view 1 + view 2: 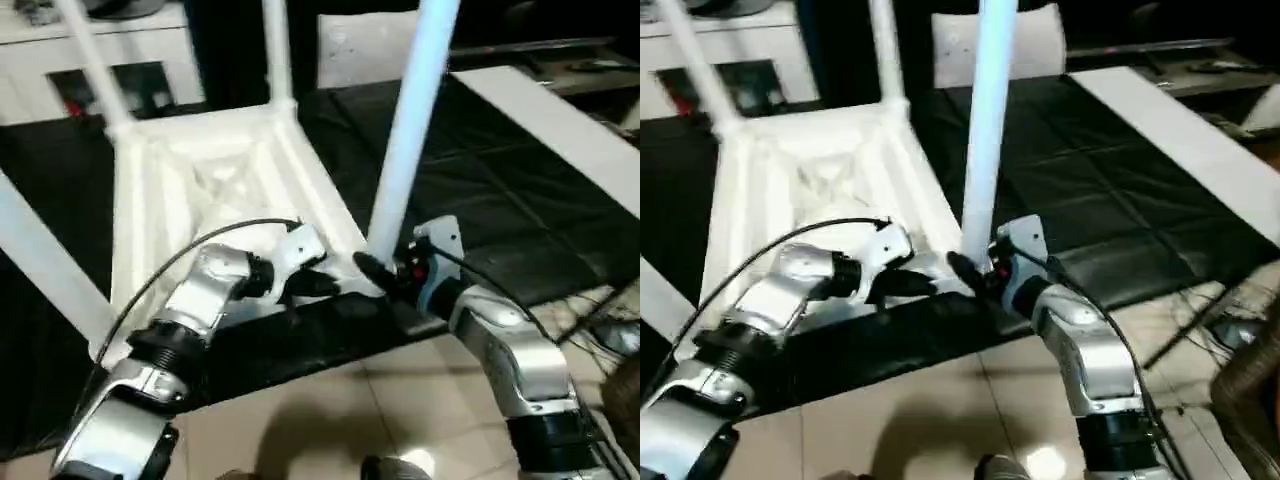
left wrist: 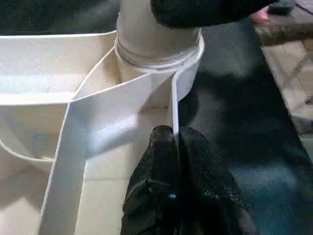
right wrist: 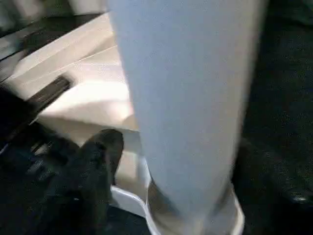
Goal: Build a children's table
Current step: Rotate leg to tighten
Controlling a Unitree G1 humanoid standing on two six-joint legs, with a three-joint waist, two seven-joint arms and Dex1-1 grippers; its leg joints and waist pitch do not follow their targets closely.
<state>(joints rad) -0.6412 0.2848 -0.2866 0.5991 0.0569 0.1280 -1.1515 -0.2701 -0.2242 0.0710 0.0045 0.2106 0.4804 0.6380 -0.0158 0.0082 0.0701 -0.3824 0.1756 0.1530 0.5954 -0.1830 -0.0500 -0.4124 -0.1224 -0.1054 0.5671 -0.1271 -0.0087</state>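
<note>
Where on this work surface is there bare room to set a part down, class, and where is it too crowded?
Free: the black mat to the right of the upturned table top, out to the white board. Crowded: the near corner socket, where the left gripper pinches the rim, the right gripper stands at the leg.

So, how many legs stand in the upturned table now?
4: near-right leg beside the right hand, far-right leg, far-left leg, near-left leg. None seem hidden.
</note>
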